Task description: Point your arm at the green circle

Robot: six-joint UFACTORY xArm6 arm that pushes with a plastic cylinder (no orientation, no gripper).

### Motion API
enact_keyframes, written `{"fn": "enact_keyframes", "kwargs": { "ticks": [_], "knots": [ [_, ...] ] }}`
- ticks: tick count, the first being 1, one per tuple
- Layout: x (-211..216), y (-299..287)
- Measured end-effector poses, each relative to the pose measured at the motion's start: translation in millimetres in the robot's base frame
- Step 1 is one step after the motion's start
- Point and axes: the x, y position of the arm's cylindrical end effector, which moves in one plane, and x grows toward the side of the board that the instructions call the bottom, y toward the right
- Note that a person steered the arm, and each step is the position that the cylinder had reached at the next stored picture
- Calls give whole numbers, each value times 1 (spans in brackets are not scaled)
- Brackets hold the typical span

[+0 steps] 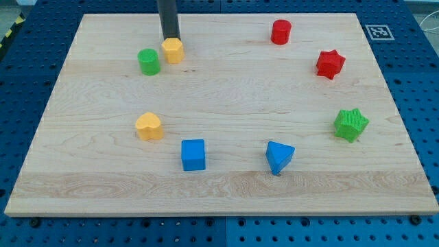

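In the camera view, the one view there is, my tip (171, 38) comes down from the view's top as a straight dark rod and ends just behind the yellow hexagonal block (173, 50), seemingly touching its far edge; there are no jaws on this arm, only the rod, so nothing here is apart, together or clamped on anything; the green circle (149, 62), the block the task names, stands just beside the yellow hexagonal block, toward the view's left and slightly lower, near the tip but not met by it; I judge the tip sits where it does because it is closing on the green circle from the upper right, and the yellow block lies in front of the tip, leaving the way to the left open.

The other blocks lie in a loose ring: a red cylinder (280, 31) near the top right; a red star (330, 64) below and right of it; a green star (351, 124) near the right edge; a blue triangular block (279, 157) and a blue cube (193, 154) toward the bottom; a yellow heart-like block (149, 126) at the left, well apart from the green circle.

The bench (226, 92) is a pale wooden board with visible grain, its middle bare; it rests on a blue perforated base (411, 103); a small black-and-white marker (376, 31) sits off the board's top right corner; little of the room shows beyond that.
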Motion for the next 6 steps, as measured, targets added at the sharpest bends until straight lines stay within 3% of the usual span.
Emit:
{"fn": "enact_keyframes", "kwargs": {
  "ticks": [6],
  "knots": [
    [17, -44]
  ]
}}
